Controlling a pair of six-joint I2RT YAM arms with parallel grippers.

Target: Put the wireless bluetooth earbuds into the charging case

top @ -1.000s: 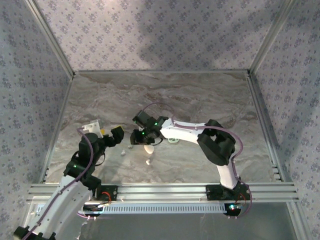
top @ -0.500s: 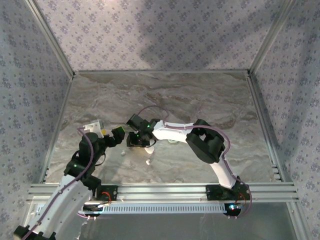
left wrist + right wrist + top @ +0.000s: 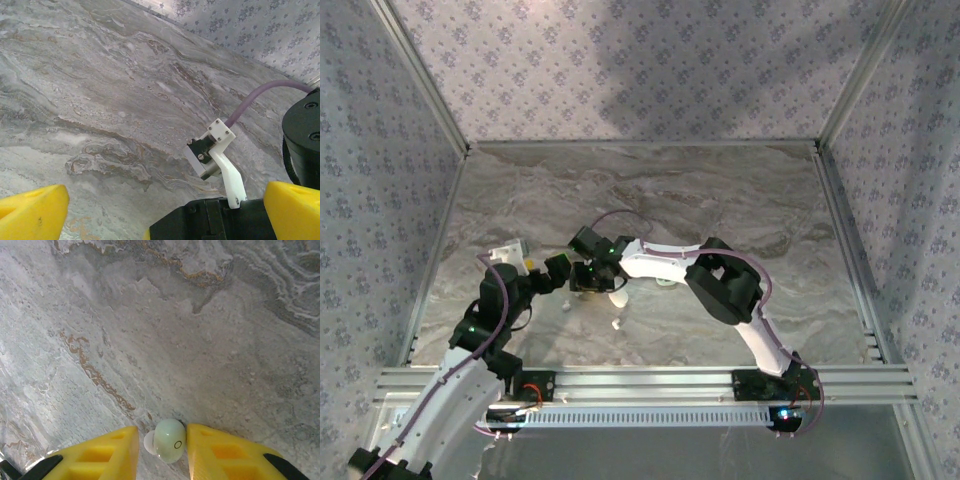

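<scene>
A tiny pale green earbud [image 3: 170,441] with a white ear tip lies on the marble table between my right gripper's [image 3: 161,450] yellow fingers. The right finger touches it and a thin gap shows on the left, so the gripper is open. From above, the right gripper [image 3: 591,284] points down just left of a white oval case [image 3: 619,297]. Two more tiny whitish earbuds [image 3: 616,323] [image 3: 566,305] lie nearby. My left gripper [image 3: 558,268] hovers close beside the right one, open with nothing between its fingers [image 3: 31,211]. It faces the right gripper's black body [image 3: 215,220].
A pale green oval case [image 3: 665,282] lies partly under the right forearm. A white camera bracket [image 3: 222,162] and purple cable [image 3: 260,97] of the right arm cross the left wrist view. Bare marble table [image 3: 720,200] stretches to the patterned back walls.
The right gripper has moved left toward the left gripper and come down over the small earbud. The left arm has edged slightly toward it.
</scene>
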